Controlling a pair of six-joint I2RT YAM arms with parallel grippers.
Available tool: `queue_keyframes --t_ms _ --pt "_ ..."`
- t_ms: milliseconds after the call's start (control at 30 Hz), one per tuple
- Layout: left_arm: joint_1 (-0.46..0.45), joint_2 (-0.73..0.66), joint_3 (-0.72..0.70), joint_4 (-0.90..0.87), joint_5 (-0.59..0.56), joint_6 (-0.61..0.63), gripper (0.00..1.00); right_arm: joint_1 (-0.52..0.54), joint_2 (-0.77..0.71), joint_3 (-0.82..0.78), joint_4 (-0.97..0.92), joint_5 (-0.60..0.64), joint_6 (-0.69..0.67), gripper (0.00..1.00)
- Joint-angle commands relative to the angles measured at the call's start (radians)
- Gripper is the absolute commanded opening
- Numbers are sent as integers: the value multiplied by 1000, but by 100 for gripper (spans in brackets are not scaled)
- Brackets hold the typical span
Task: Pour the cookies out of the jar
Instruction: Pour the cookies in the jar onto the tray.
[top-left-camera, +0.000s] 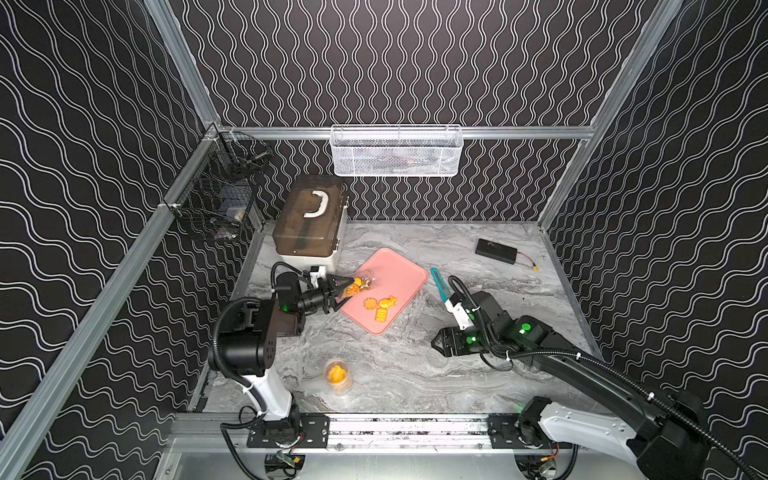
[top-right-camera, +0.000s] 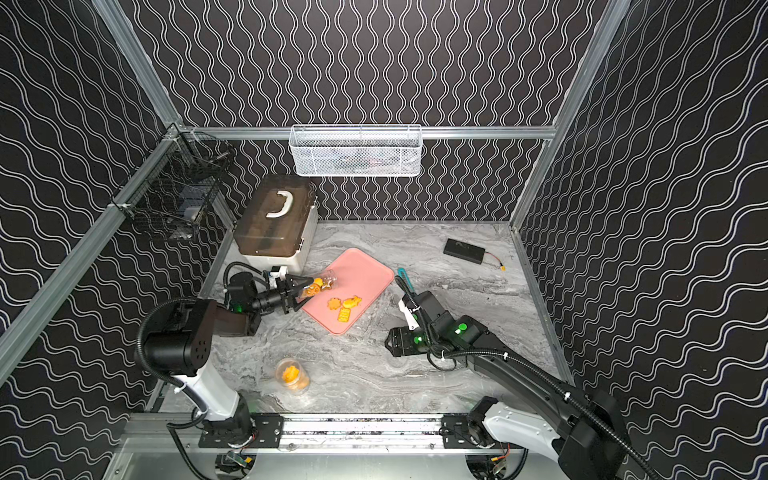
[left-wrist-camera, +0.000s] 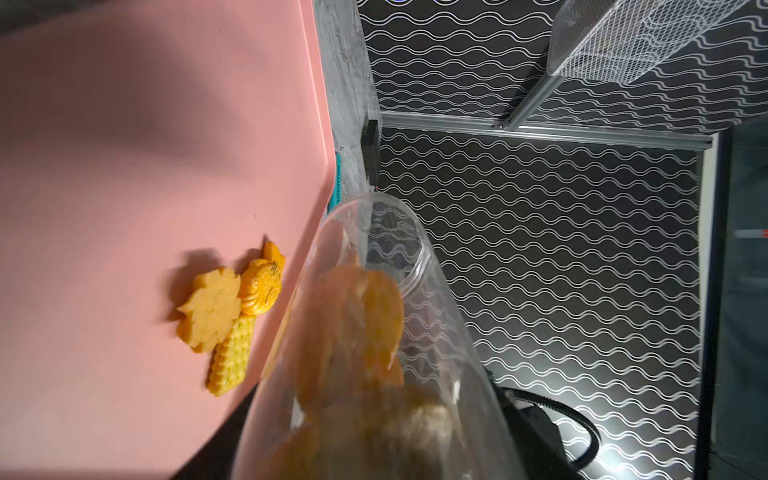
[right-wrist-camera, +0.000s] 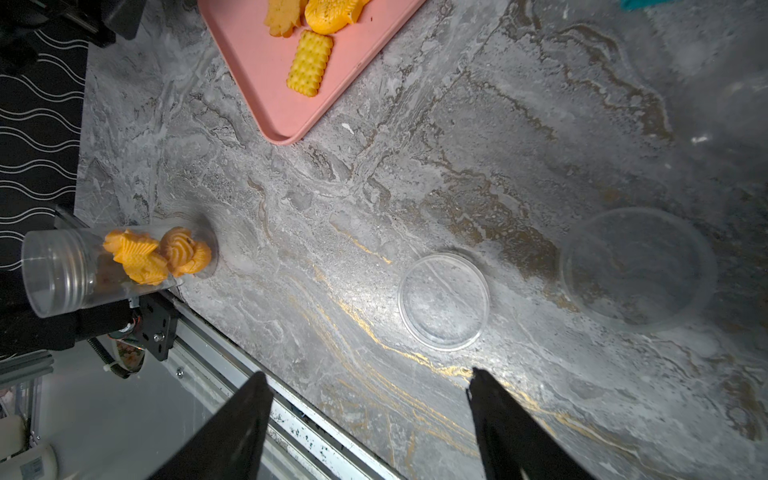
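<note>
Over pink tray (top-left-camera: 397, 269), L gripper (top-left-camera: 344, 293) clamped on tilted jar (top-left-camera: 366, 278) w/ cookies (left-wrist-camera: 374, 309); R gripper (right-wrist-camera: 368, 373) jaws apart, holding nothing

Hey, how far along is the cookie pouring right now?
Done: three cookies lie on the pink tray. In hand: the left gripper holds the clear jar tipped over the tray, several cookies inside it. Left: emptying it; a second jar with cookies stands on the table. The right gripper is open, holding nothing.
</note>
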Motion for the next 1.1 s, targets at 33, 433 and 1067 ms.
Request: queue_keyframes --t_ms 33,433,1067 --pt "2 -13 29 -236 -17 183 46 1 5 7 6 -6 -7 78" --pt "-3 -42 84 -508 -55 376 46 1 8 13 5 -8 -3 78" --pt "-33 -226 221 -913 -296 600 46 1 10 9 27 -24 22 78"
